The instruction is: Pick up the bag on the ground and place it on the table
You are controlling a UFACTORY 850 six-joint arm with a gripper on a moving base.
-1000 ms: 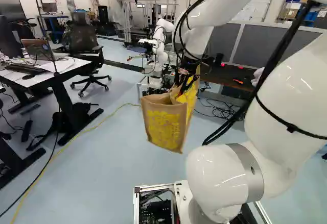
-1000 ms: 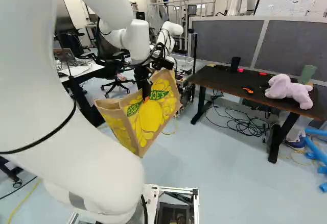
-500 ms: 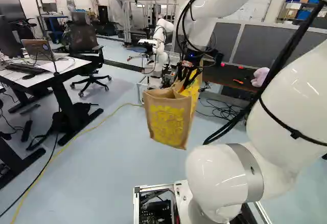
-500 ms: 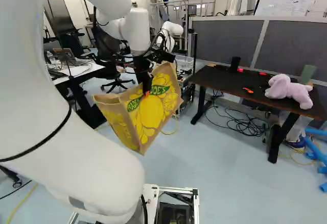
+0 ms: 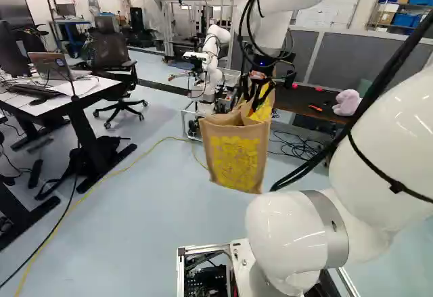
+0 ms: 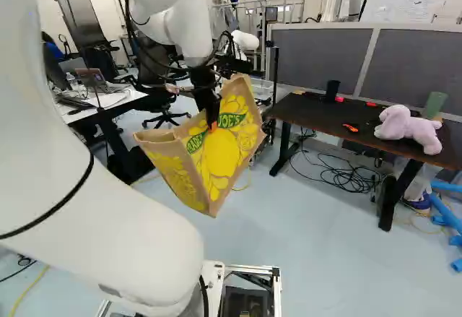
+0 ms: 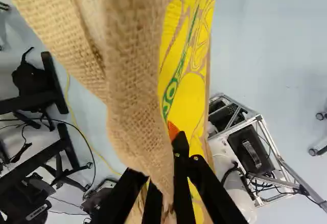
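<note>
The gripper point(image 6: 211, 118) is shut on the upper side wall of the burlap bag point(image 6: 219, 159) with yellow fruit print. In the left base view the bag point(image 5: 235, 156) hangs in the air above the floor, its mouth upward and slightly tilted. In the wrist view the gripper point(image 7: 167, 155) pinches the bag's fabric point(image 7: 135, 81); one orange pad point(image 7: 172, 130) shows against the printed side, and the opposite fingertip is hidden by burlap. The dark table point(image 6: 321, 117) stands to the right of the bag in the right base view, apart from it.
On the dark table are a pink plush toy point(image 6: 409, 129), a black cup point(image 6: 332, 89), a green cup point(image 6: 434, 105) and small orange and red items. Cables point(image 6: 346, 176) lie beneath it. Another robot point(image 5: 213, 57) stands behind the bag. A white desk point(image 5: 67, 97) is at the left.
The arm has carried the held bag rightward in the left base view. In the right base view the bag has shifted slightly up and right. The base has stayed put.
</note>
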